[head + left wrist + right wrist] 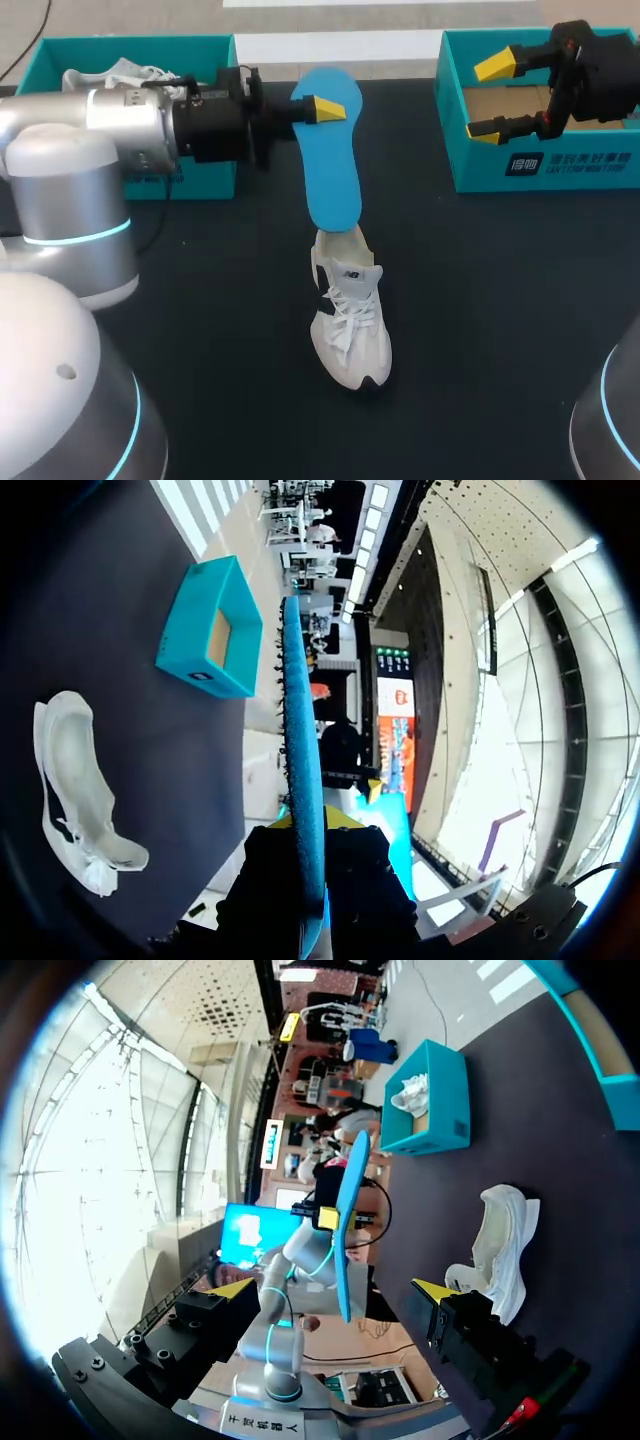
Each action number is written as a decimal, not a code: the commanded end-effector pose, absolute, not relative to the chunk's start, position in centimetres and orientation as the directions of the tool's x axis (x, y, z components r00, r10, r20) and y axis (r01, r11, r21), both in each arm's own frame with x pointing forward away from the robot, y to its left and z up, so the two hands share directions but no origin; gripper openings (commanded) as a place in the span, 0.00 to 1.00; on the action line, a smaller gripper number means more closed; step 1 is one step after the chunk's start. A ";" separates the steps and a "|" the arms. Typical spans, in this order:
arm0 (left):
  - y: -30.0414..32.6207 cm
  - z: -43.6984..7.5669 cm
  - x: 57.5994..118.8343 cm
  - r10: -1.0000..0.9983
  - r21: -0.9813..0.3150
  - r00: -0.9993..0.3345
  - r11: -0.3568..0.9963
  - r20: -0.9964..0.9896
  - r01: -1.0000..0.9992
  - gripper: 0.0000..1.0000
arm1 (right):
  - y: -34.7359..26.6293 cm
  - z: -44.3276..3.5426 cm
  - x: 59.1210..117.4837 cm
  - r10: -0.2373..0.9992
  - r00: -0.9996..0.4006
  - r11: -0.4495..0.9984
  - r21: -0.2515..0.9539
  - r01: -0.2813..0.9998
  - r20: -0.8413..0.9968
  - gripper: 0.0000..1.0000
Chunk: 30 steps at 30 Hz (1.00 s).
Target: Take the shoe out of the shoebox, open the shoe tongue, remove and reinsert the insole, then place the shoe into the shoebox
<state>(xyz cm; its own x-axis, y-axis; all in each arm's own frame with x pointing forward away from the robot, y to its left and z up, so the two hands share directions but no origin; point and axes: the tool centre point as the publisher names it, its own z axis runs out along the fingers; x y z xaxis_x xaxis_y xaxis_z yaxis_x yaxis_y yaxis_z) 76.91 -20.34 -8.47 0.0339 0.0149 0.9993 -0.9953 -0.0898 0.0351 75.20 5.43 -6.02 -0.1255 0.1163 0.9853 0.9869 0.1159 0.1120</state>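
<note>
Head view shows your left gripper (pixel 318 108) clenched on the flat blue foam insole (pixel 335 170), pinching it near its far end. The insole hangs over the middle of the black desk (pixel 500 300). Its near end points down at the heel of the white lace-up sneaker (pixel 350 320). The sneaker sits near the middle of the desk, toe toward the near edge. I cannot tell if the insole touches it.

The insole looks to be out, so putting it back seems to be your job now. Line it up with the sneaker's long opening. Then tip the low end in and slide it slowly. Nothing holds the sneaker, so it may slip. Your right gripper (pixel 492 98) could come over to steady it.

Your left arm reaches in level from the far left corner, past the teal cardboard shoebox (pixel 130 45) there. Your right gripper is spread wide, holding nothing, above the other teal shoebox (pixel 545 165) at the far right corner.
</note>
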 end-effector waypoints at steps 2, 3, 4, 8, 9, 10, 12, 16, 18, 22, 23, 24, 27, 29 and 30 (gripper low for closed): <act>-21.3 -8.9 78.0 0.030 0.068 0.065 -0.088 0.997 -0.994 0.00 | 6.2 -3.5 74.5 0.388 -0.095 0.099 0.061 0.993 0.917 1.00; -21.4 -9.0 78.1 0.030 0.067 0.064 -0.088 0.997 -0.994 0.00 | 6.4 -3.3 74.4 0.411 -0.098 0.097 0.063 0.993 0.906 1.00; -21.5 -9.0 78.2 0.027 0.063 0.060 -0.089 0.998 -0.994 0.00 | 6.6 -3.0 74.3 0.425 -0.107 0.101 0.071 0.992 0.899 1.00; -21.8 -9.1 78.4 0.019 0.086 0.084 -0.087 0.996 -0.992 0.00 | 7.4 -2.0 74.0 0.518 -0.126 0.102 0.085 0.991 0.846 1.00; -21.9 -9.2 78.4 0.016 0.093 0.092 -0.089 0.996 -0.992 0.00 | 7.6 -1.6 73.9 0.542 -0.147 0.103 0.108 0.989 0.827 1.00; -21.9 -9.2 78.4 0.009 0.094 0.094 -0.093 0.996 -0.991 0.00 | 7.7 -1.5 73.8 0.559 -0.162 0.112 0.119 0.986 0.813 1.00; -22.0 -9.2 78.5 -0.002 0.089 0.090 -0.112 0.996 -0.990 0.00 | 8.0 -1.3 73.7 0.604 -0.126 0.081 0.097 0.992 0.787 1.00; -22.0 -9.2 78.5 -0.002 0.089 0.090 -0.112 0.996 -0.990 0.00 | 8.0 -1.3 73.7 0.604 -0.126 0.081 0.097 0.992 0.787 1.00; -22.0 -9.2 78.5 -0.002 0.089 0.090 -0.112 0.996 -0.990 0.00 | 8.0 -1.3 73.7 0.604 -0.126 0.081 0.097 0.992 0.787 1.00; -22.0 -9.2 78.5 -0.002 0.089 0.090 -0.112 0.996 -0.990 0.00 | 8.0 -1.3 73.7 0.604 -0.126 0.081 0.097 0.992 0.787 1.00; -22.0 -9.2 78.5 -0.002 0.089 0.090 -0.112 0.996 -0.990 0.00 | 8.0 -1.3 73.7 0.604 -0.126 0.081 0.097 0.992 0.787 1.00; -22.0 -9.2 78.5 -0.002 0.089 0.090 -0.112 0.996 -0.990 0.00 | 8.0 -1.3 73.7 0.604 -0.126 0.081 0.097 0.992 0.787 1.00; -22.0 -9.2 78.5 -0.002 0.089 0.090 -0.112 0.996 -0.990 0.00 | 8.3 -1.2 73.9 0.671 -0.084 0.085 0.036 0.996 0.736 1.00; -22.0 -9.2 78.5 -0.002 0.089 0.090 -0.112 0.996 -0.990 0.00 | 8.6 -0.8 74.4 0.763 -0.095 0.109 0.018 0.994 0.639 1.00; -22.0 -9.2 78.5 -0.002 0.089 0.090 -0.112 0.996 -0.990 0.00 | 8.8 -0.4 74.5 0.816 -0.086 0.105 0.000 0.994 0.572 1.00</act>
